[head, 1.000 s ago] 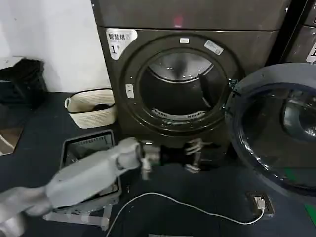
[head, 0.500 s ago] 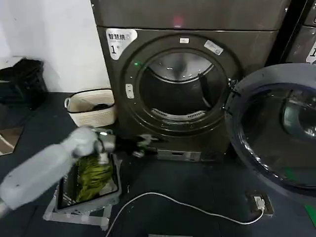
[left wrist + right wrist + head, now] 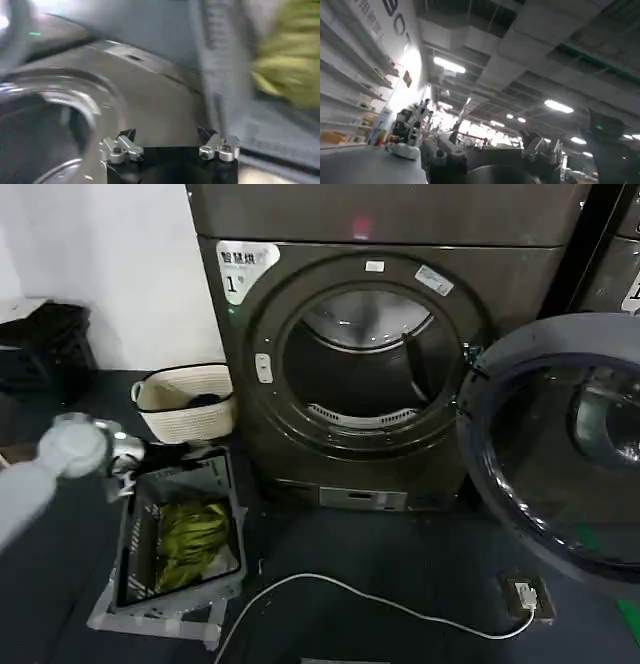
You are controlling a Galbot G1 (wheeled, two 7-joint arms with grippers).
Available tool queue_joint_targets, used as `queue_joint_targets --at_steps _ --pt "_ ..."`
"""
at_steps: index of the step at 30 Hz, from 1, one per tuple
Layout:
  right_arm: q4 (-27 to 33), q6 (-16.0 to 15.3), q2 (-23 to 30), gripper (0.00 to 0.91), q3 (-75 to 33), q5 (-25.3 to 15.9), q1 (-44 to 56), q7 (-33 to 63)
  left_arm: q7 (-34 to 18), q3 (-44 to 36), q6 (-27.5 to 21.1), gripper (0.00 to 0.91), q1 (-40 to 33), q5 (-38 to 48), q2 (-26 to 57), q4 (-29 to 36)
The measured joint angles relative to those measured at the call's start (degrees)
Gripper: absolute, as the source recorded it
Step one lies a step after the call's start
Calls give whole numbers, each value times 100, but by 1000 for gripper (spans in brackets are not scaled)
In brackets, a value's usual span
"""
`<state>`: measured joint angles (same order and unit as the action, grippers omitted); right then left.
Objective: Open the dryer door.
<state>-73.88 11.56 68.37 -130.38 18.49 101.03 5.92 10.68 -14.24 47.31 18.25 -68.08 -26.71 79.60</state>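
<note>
The dryer (image 3: 330,224) with the "1" sticker stands with its drum opening (image 3: 365,364) uncovered. The dryer door (image 3: 530,474), round with a wide rim and dark glass, hangs swung out to the right on its hinge side. My left gripper (image 3: 192,451) is low at the left, over the far edge of the grey crate, well clear of the door. In the left wrist view it (image 3: 168,142) is open with nothing between its fingers, facing the dryer's front. My right gripper (image 3: 490,150) points up at the ceiling, open and holding nothing.
A grey crate (image 3: 228,514) with green cloth (image 3: 190,539) in it sits on the floor left of the dryer. A cream basket (image 3: 185,406) stands by the wall behind it. A white cable (image 3: 380,599) runs across the floor to a plug (image 3: 527,594).
My left arm has swept leftward from in front of the dryer's base to over the crate. The door has stayed swung open.
</note>
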Motion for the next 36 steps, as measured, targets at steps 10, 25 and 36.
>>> queue_joint_targets --at_steps 10,25,36 --pt "-70 11 93 907 61 13 -7 -23 1842 833 -5 907 311 -206 23 -295" --pt "-137 83 184 907 37 30 -62 -93 4189 1135 -12 907 275 1101 -48 -625" --pt "-175 98 242 907 132 12 -121 -101 4301 907 -13 907 221 1380 -58 -749"
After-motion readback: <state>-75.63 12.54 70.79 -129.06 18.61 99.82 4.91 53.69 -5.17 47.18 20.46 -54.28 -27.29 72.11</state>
